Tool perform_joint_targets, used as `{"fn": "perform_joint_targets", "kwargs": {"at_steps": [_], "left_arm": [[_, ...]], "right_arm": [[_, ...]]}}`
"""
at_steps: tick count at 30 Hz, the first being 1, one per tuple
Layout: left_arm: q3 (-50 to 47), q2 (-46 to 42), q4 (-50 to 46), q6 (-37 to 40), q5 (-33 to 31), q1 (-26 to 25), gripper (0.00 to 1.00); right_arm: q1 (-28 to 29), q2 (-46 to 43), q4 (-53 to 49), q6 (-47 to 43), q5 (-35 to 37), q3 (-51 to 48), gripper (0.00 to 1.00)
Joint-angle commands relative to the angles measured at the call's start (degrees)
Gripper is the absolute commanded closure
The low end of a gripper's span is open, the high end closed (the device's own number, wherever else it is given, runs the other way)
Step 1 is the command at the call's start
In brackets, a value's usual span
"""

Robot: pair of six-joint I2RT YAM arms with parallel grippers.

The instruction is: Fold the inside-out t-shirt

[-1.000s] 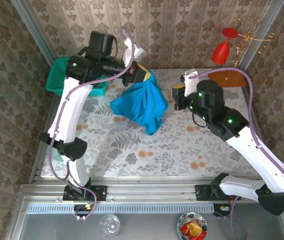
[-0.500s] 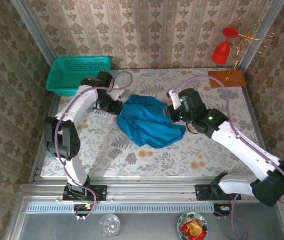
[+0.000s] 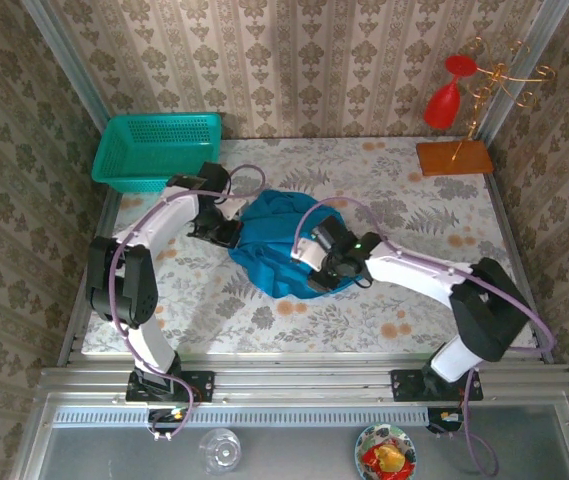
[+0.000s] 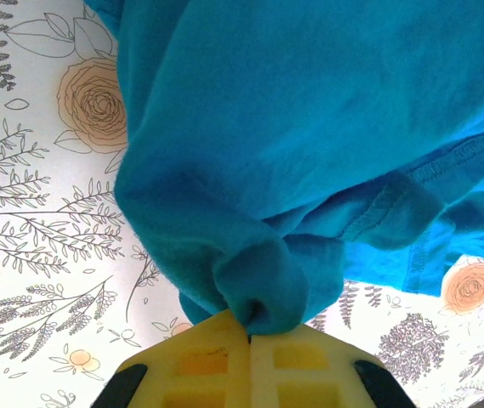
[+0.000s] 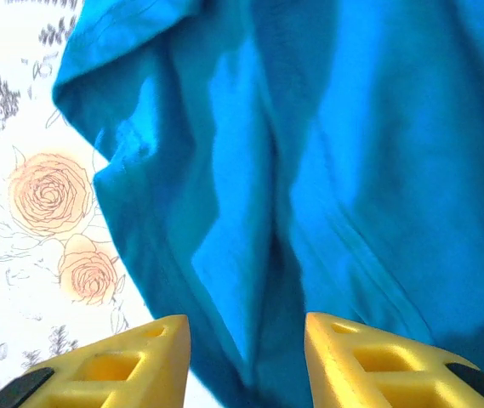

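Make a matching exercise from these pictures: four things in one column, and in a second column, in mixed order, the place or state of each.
Column 1
1. left gripper
2. right gripper
3. basket
4. red glass

Column 2
a. hangs on the stand at the far right
b. jaws shut on the t-shirt
c. sits at the far left
d. jaws apart over the t-shirt

Pairs: 1-b, 2-d, 3-c, 4-a

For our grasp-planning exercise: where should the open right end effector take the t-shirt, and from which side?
Probably the t-shirt's folded edge under the right end effector, from above, jaws across the fold: it is a thick ridge, opposite the bunch the left end effector pinches.
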Motion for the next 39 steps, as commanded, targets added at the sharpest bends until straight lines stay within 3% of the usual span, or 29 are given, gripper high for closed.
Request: {"fn": "perform_joint_targets", "kwargs": {"at_steps": [1, 10, 17, 19, 24, 33, 39], "left_arm": [[-1.28, -2.71, 1.39, -1.86, 0.13, 0.13, 1.00], [-4.08, -6.42, 4.78, -3.88, 3.82, 0.90, 1.00], [-5.31, -8.52, 5.21, -4.29, 5.11, 1.44, 1.00], [-5.48, -8.73, 5.11, -4.30, 4.97, 1.44, 1.00], [-5.32, -10.11, 5.01, -5.26, -0.39, 1.20, 1.00], [-5.75, -14.79, 7.13, -6.27, -5.64, 1.18, 1.00], [-6.30, -16.77, 9.71, -7.29, -0.63, 1.27, 1.00]], "right_arm": [[1.67, 3.12, 4.71, -6.48, 2.90, 4.08, 0.58], [4.40, 13.74, 12.85, -1.79, -4.25, 13.49, 0.64], [4.66, 20.08, 12.32, -0.95, -2.84, 18.77, 0.65], [4.61, 20.80, 11.87, -1.09, -0.86, 19.19, 0.73], [4.59, 18.09, 8.98, -0.35, 1.85, 19.70, 1.00], [4.51, 4.84, 1.75, 2.28, 4.32, 19.19, 1.00], [4.05, 0.72, 4.03, 3.93, -1.05, 16.12, 1.00]]}}
